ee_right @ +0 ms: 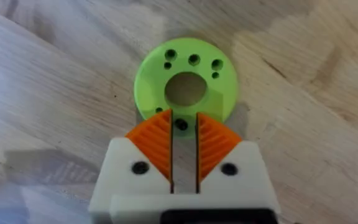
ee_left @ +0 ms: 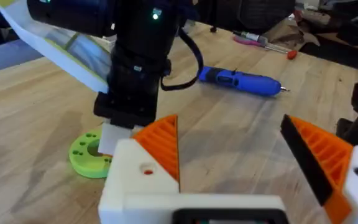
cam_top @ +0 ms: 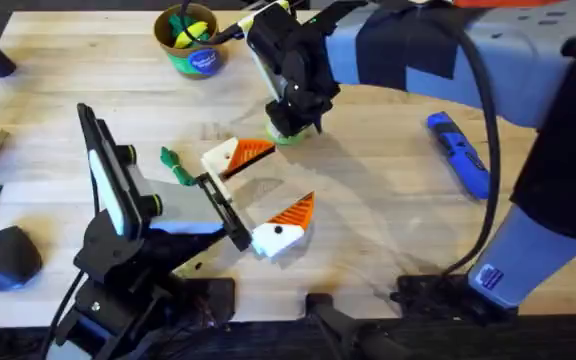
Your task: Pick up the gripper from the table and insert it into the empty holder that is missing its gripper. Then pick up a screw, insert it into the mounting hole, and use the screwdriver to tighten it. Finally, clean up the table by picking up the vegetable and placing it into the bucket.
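Two grippers work over the middle of the table (cam_top: 388, 240). The left gripper (cam_top: 263, 190) is held well above the table with its fingers spread wide, so both white finger blocks are exposed. Each block carries an orange wedge (ee_left: 162, 144), so the insertion step appears complete and no holder looks empty. The nearer block shows a small mounting hole (ee_left: 146, 169) on its face; whether it holds a screw cannot be told.

The right gripper (ee_right: 184, 121) reaches across and points straight down over the green holed disc (ee_right: 185, 87). Its fingers are narrowed to a thin slot, with nothing clearly between them. This pose suggests a pinch at something small on the disc, probably a screw, although no screw can be made out.

The screwdriver (cam_top: 460, 155) lies flat on the right side of the table, well apart from both grippers. The vegetable (cam_top: 176, 167) lies just beside the left gripper's far finger. The bucket (cam_top: 190, 45) stands at the far edge, already holding yellow and green toys.
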You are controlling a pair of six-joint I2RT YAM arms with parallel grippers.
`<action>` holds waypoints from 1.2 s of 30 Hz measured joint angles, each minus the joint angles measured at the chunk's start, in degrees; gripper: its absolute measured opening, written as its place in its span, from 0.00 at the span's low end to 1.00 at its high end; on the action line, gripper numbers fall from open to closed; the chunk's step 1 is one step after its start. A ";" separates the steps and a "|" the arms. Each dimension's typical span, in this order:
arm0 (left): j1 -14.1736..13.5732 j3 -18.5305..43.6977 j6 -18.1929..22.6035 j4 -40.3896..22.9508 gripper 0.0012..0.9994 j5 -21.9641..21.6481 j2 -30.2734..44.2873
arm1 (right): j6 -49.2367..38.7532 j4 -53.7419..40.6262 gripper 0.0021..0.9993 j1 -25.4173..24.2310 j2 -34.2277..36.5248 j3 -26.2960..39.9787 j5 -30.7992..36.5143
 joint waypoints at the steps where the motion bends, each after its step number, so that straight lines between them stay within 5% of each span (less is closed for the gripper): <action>1: 0.00 0.00 0.00 0.01 0.99 0.00 0.00 | -0.02 -0.04 0.15 0.00 0.01 0.06 0.02; 6: 0.00 0.00 0.01 0.01 0.99 0.00 -0.01 | -0.39 0.09 0.01 0.02 0.08 0.17 0.67; 19: 0.00 0.00 -0.01 0.01 0.99 0.00 -0.02 | -0.42 -2.87 0.00 -1.10 0.37 2.06 1.49; 36: 0.00 0.00 0.00 0.01 0.99 0.00 -0.01 | -3.45 -23.83 0.00 -7.11 0.78 23.63 1.49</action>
